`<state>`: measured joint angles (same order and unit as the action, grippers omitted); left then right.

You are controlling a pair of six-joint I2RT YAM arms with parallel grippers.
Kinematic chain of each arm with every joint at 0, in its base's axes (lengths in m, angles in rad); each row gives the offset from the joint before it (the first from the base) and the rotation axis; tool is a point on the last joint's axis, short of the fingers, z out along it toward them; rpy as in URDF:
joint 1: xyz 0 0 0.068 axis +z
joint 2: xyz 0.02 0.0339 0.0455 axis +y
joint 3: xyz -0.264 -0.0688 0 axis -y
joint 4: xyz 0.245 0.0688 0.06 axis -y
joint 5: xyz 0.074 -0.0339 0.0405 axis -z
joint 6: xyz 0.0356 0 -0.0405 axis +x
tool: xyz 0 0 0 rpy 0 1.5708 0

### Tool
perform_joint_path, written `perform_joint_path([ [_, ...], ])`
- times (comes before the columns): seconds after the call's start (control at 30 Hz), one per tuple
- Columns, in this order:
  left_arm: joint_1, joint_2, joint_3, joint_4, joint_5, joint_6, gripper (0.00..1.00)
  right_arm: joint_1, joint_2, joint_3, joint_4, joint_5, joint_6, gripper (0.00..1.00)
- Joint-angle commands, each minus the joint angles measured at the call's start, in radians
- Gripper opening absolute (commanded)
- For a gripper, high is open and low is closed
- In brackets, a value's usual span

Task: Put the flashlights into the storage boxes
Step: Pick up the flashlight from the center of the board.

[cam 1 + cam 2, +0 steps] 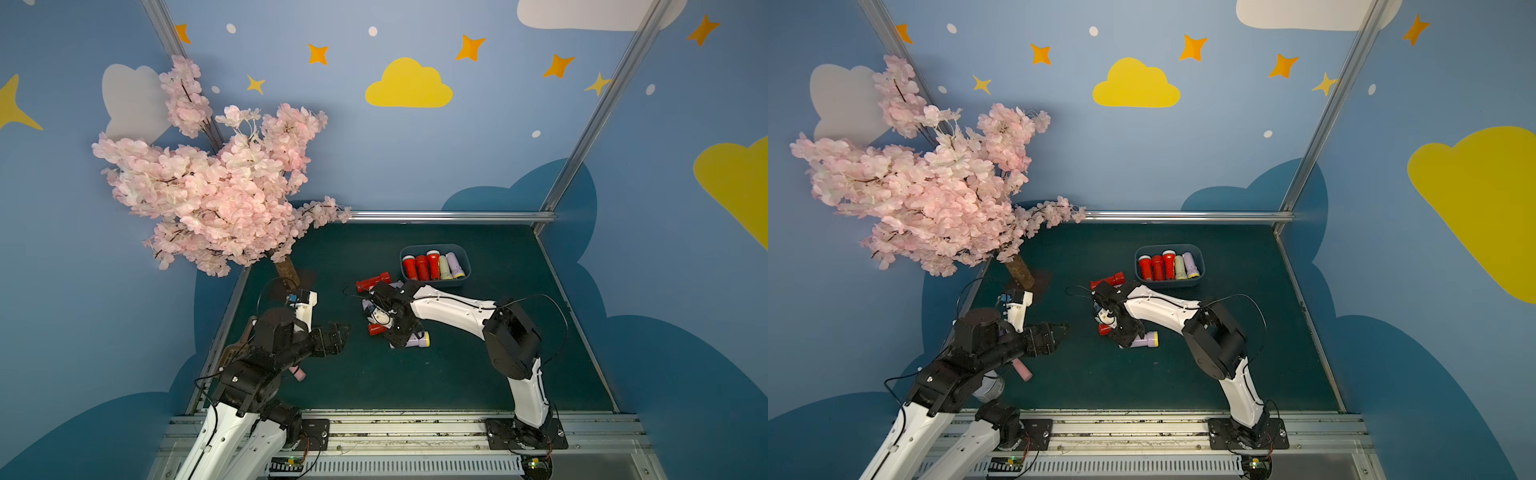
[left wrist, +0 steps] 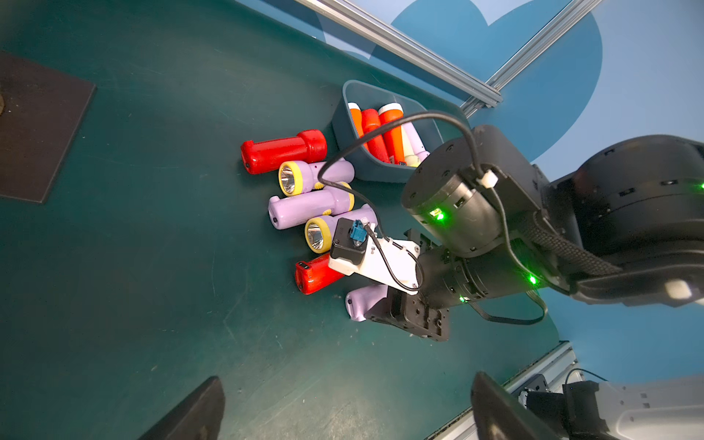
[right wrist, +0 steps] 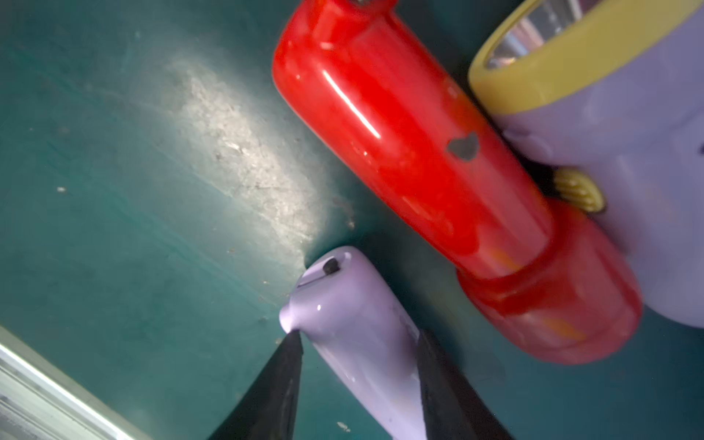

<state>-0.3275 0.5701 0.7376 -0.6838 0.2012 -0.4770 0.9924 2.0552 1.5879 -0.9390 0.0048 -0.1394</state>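
Five red flashlights (image 2: 284, 151), five lilac flashlights (image 2: 304, 207), one cream flashlight (image 1: 444, 266) (boxed), one storage box (image 1: 436, 284).

Storage box (image 1: 1169, 284) at one o'clock on desk (image 1: 1183, 370) holds five flashlights (image 1: 1168, 266); right tool (image 1: 1128, 341) low over lilac flashlight (image 1: 1148, 340), centre.

Dark green tabletop (image 1: 457, 365) with blue-grey storage box (image 1: 436, 285), loose red and lilac flashlights (image 1: 374, 281), tree base plate (image 2: 38, 129).

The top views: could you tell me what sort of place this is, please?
Probably a staged robot-recording booth, dressed like a nursery: a left arm and right arm bolted to a metal rail before a green-matted table, aluminium-framed blue walls painted with clouds and stars, and an artificial blossom tree.
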Motion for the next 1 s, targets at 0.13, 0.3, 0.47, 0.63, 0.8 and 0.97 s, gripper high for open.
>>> perform_joint_path([
  [0.13,0.004,0.019,0.03,-0.003,-0.009,0.021,0.99,0.006,0.0,-0.046,-0.017,-0.039,0.009,0.48],
  [0.3,0.005,0.033,0.031,0.008,-0.003,0.022,0.99,0.005,-0.006,-0.072,-0.008,-0.031,0.014,0.48],
  [0.47,0.005,0.046,0.032,0.014,-0.002,0.027,0.99,0.005,0.026,-0.055,-0.003,-0.015,0.035,0.43],
  [0.63,0.007,0.064,0.039,0.024,0.0,0.032,0.99,0.003,0.047,-0.04,-0.002,0.004,0.053,0.37],
  [0.8,0.009,0.09,0.05,0.034,0.005,0.044,0.99,0.0,0.066,-0.026,-0.006,0.004,0.064,0.39],
  [0.97,0.015,0.137,0.071,0.057,0.018,0.064,0.99,-0.004,0.088,-0.007,-0.018,0.035,0.074,0.32],
])
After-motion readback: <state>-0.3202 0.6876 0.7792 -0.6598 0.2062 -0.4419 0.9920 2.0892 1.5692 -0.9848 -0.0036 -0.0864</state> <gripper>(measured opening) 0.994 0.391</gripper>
